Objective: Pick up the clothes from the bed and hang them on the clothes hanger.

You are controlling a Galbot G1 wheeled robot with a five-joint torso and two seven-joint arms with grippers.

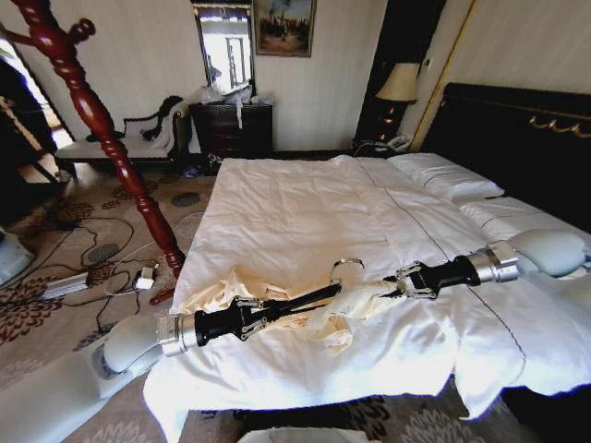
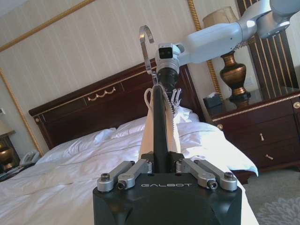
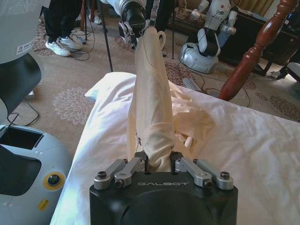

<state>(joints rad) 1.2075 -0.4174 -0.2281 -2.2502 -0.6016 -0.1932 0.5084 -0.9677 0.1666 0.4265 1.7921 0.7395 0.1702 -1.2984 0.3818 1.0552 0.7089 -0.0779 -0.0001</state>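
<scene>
On the bed [image 1: 295,208], near its foot edge, lies the wrinkled cream clothes [image 1: 226,291]. My left gripper [image 1: 268,314] is shut on one arm of the black clothes hanger [image 1: 309,297], whose silver hook [image 1: 347,268] sticks up. Part of the clothes is drawn over the hanger's far arm. My right gripper [image 1: 399,281] is shut on that end of the clothes. In the left wrist view the left gripper [image 2: 160,161] clamps the clothes hanger [image 2: 160,122], with the right gripper [image 2: 168,75] beyond it. In the right wrist view the right gripper [image 3: 159,161] pinches the clothes [image 3: 150,103].
A red-brown turned wooden post [image 1: 102,129] stands on the carpet left of the bed, with cables and adapters [image 1: 92,263] around its foot. Pillows [image 1: 443,175] and a black headboard [image 1: 526,129] lie to the right. A dresser [image 1: 235,125] stands at the far wall.
</scene>
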